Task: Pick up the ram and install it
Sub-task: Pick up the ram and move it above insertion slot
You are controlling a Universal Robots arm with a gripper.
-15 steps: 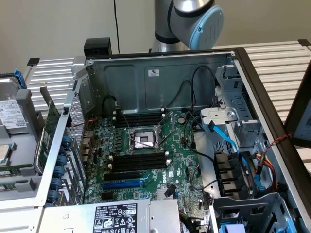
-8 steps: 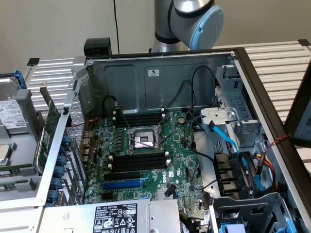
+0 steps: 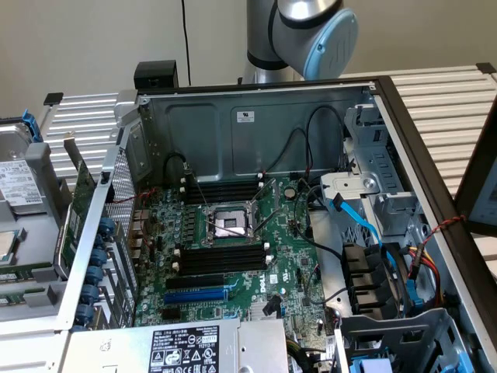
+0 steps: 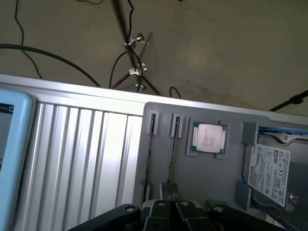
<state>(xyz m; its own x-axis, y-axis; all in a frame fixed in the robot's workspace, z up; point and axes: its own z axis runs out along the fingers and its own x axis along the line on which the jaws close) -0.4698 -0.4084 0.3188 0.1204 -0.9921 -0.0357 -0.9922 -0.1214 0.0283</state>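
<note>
Likely a robotics lab: open computer case (image 3: 210, 132) on slatted aluminium bench (image 3: 443, 101), robot arm (image 3: 311, 31) behind.

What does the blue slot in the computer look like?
Look inside the open grey metal computer case at the green motherboard. Past the square silver processor socket and the long black memory slots, toward the labelled silver box, lies one long narrow blue slot. It is the only blue one; its neighbours are black.

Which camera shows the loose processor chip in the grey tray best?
The wrist view: the processor chip lies whole and face-up in the grey tray, nothing covering it. The exterior view catches what seems to be just its edge, cut by that view's left border.
</note>
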